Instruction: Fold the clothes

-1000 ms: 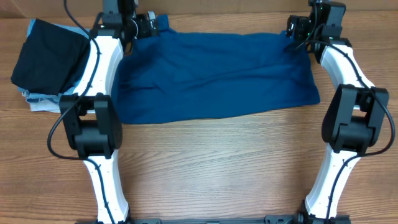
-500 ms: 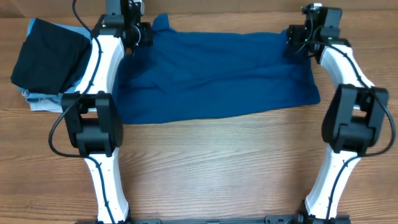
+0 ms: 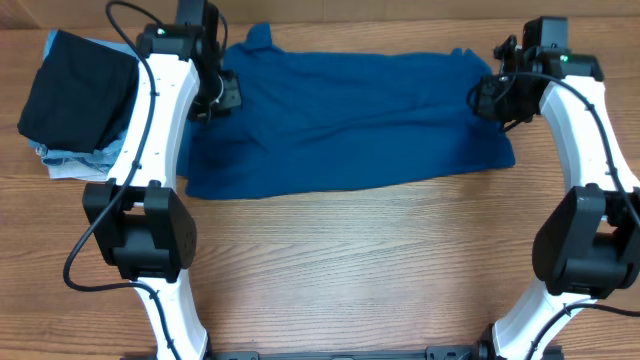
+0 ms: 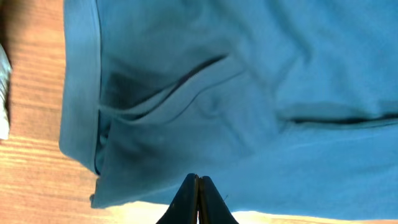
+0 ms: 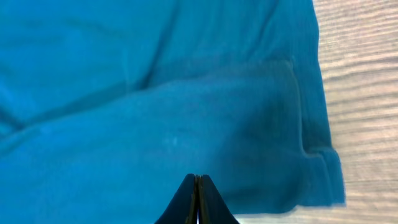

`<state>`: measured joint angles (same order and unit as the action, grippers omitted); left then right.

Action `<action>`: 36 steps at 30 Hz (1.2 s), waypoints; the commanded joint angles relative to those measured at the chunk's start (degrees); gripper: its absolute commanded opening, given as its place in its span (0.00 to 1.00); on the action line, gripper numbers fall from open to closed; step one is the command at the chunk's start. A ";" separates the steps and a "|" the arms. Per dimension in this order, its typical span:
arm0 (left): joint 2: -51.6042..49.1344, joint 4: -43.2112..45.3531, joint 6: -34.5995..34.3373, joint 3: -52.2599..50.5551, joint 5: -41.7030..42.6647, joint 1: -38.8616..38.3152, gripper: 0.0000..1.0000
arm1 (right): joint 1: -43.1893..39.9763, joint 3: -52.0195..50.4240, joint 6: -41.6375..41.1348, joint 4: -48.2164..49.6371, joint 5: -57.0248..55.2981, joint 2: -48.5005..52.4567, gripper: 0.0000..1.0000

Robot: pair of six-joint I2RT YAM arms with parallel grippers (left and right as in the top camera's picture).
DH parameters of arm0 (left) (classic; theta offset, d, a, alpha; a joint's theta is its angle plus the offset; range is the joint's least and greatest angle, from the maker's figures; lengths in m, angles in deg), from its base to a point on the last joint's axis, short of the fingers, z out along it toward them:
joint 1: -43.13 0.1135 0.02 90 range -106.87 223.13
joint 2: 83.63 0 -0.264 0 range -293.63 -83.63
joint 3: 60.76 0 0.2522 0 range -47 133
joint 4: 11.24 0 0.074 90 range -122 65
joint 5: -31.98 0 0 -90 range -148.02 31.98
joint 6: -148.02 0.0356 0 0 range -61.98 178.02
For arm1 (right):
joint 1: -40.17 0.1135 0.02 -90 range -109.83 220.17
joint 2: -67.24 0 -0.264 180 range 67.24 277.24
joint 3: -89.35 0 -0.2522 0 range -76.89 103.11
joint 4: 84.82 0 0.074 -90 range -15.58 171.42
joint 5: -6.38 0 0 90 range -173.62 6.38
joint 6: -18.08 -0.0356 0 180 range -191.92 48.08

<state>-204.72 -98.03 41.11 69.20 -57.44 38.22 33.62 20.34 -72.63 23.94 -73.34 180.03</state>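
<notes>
The clothes are one royal-blue T-shirt [image 3: 350, 120], folded into a wide band across the far half of the table, with a sleeve tip poking out at its far left. My left gripper [image 3: 222, 95] hovers over the shirt's left end, jaws pressed together with nothing between them. In the left wrist view its tips [image 4: 198, 178] sit above the shirt [image 4: 249, 93] close to its hem. My right gripper [image 3: 490, 98] is over the right end, also shut and empty. Its tips [image 5: 196, 178] show above the smooth blue cloth [image 5: 155, 112] near the folded corner.
A black garment [image 3: 75, 95] lies on pale light-blue garments [image 3: 62, 165] at the far left, just beside the left arm. Bare wooden table [image 3: 350, 260] stretches in front of the shirt.
Both grippers were open at the shirt's far edge; they have shut and drawn back toward the near side, over the shirt's ends. The shirt stays flat.
</notes>
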 commanded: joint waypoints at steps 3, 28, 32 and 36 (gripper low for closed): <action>-0.09 10.82 -1.09 -13.57 -2.80 -0.35 0.04 | 0.04 -7.45 -2.34 10.71 -2.95 0.81 0.04; -0.09 17.16 -2.67 -30.36 -7.56 -0.42 0.04 | -5.09 -19.08 -4.09 4.55 -9.16 8.85 0.04; -0.09 14.27 -3.74 -30.36 -7.39 -1.25 0.04 | -7.43 -19.08 -5.42 -1.01 -9.16 8.85 0.04; -0.09 10.34 -5.22 -30.34 -7.39 -2.58 0.04 | -6.80 -18.71 -5.33 -2.25 -9.11 8.70 0.04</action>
<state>-204.83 -85.94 37.77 39.65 -63.56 36.52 27.30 4.45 -77.35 22.68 -77.23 186.00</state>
